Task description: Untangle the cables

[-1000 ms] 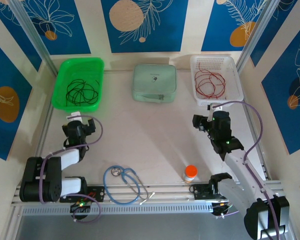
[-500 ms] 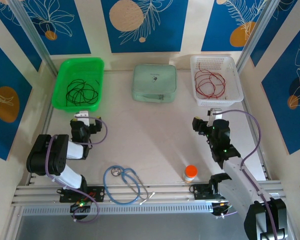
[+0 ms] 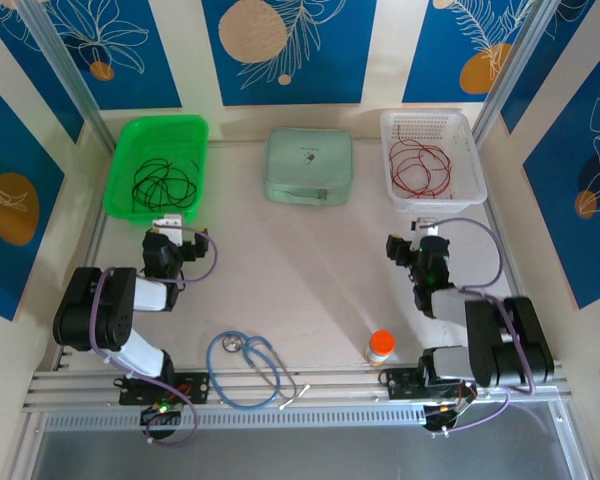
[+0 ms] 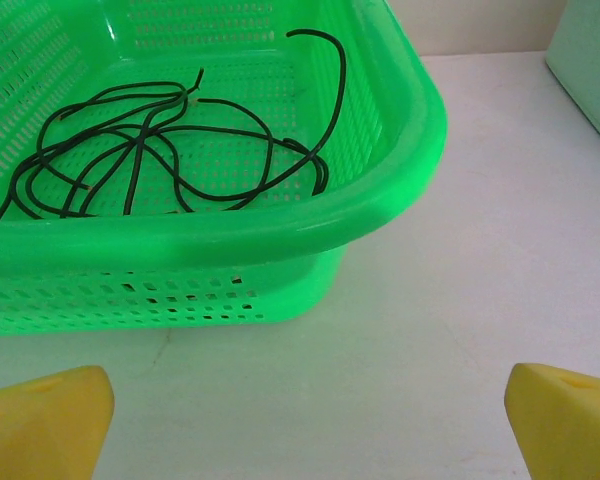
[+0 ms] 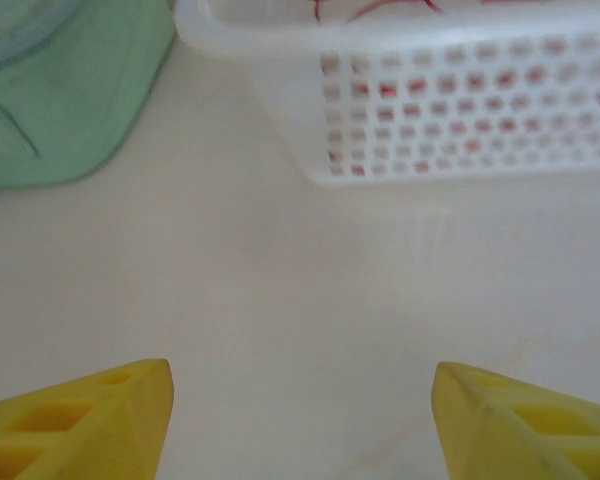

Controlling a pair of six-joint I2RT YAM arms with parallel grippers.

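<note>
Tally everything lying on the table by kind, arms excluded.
Baskets: 2, green basket and white basket
Cable bundles: 2, black cables and red cables
Zip case: 1
Stethoscope: 1
Orange-capped bottle: 1
Total: 7

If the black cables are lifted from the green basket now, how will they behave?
The black cables are thin and lie in loose loops, so they will probably hang floppy and drag each other along. They look light for their length. One end arcs up near the wall of the green basket, so it may catch in the holes.

Blurry red cables (image 5: 395, 6) at top edge
</note>
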